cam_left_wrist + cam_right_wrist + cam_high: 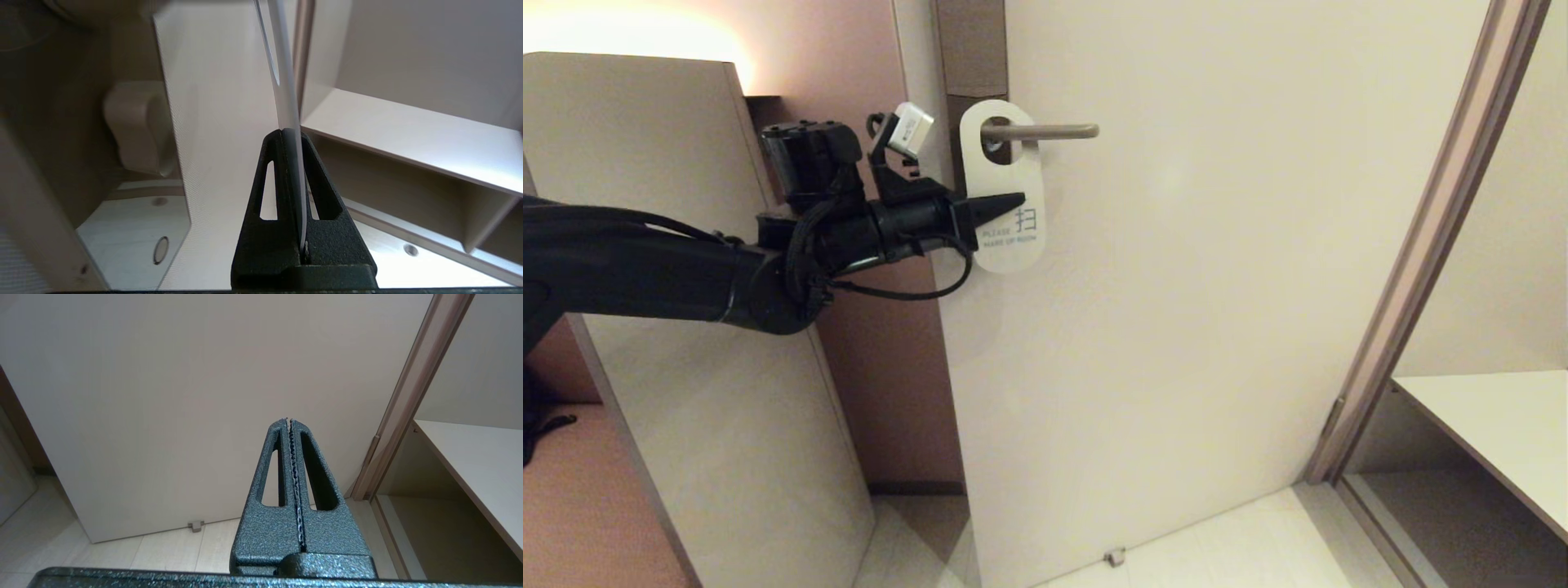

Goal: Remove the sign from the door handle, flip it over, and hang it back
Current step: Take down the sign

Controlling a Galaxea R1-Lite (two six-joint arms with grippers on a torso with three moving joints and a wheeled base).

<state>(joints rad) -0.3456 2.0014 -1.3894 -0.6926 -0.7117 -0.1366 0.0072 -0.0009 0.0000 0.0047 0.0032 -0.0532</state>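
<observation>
Left gripper jaws clamped on white sign mid-edge, hung on door handle; thin, light, bendy card. Right gripper closed, empty.

One flat white card sign with an oval hole, one slim grey-beige metal door handle, one pale door, two black pincers.

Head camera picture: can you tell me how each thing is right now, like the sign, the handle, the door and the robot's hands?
sign: hanging on the handle, white "MAKE UP ROOM" side showing, pinched at its left edge.
door handle: level, through the sign's hole.
door: open, swung inward.
left gripper: shut on the sign.
right gripper: shut, empty, away from the handle.
</observation>
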